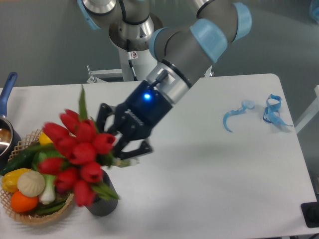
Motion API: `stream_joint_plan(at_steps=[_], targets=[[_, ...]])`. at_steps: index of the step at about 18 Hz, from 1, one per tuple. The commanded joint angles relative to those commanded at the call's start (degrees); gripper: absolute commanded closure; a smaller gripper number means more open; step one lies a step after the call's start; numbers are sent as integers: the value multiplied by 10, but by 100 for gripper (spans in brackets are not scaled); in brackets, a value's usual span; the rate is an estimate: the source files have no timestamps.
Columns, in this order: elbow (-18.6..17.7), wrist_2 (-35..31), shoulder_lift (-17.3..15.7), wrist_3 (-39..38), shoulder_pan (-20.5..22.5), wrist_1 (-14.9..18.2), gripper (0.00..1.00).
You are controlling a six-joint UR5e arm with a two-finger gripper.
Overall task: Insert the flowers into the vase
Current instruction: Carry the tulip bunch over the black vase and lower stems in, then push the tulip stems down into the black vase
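Observation:
The flowers [77, 152], a tight bunch of red tulip heads with green leaves, hang in the air at the left, over the vase and the basket's right rim. My gripper [115, 144] is shut on the flowers' stems, reaching in from the upper right and tilted to the left. The vase [102, 204], a short dark ribbed cylinder, stands on the table directly below the bunch. Most of it, including its mouth, is hidden behind the flower heads and leaves.
A wicker basket [30, 219] of colourful vegetables sits at the front left, touching or nearly touching the vase. A blue-handled pot [7, 107] is at the left edge. Blue ribbon pieces [249, 112] lie at the back right. The robot base [134, 45] stands behind the table.

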State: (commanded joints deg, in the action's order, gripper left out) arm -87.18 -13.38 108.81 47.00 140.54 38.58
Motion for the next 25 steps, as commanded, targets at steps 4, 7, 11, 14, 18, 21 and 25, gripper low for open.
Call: stream_joint_plan(at_steps=[4,7,11,14,18,21,25], targets=[[-3,58,18,27,-16,0,76],[8,63,38,48,-25,0,76],[17,63,59,59,-32,0,76],[25,64,64,60,-33,1,76],[35,63,76,60,-33,1,76],[35,63,87,61,-33,1,76],[31,63,98,61,-32,1,76]])
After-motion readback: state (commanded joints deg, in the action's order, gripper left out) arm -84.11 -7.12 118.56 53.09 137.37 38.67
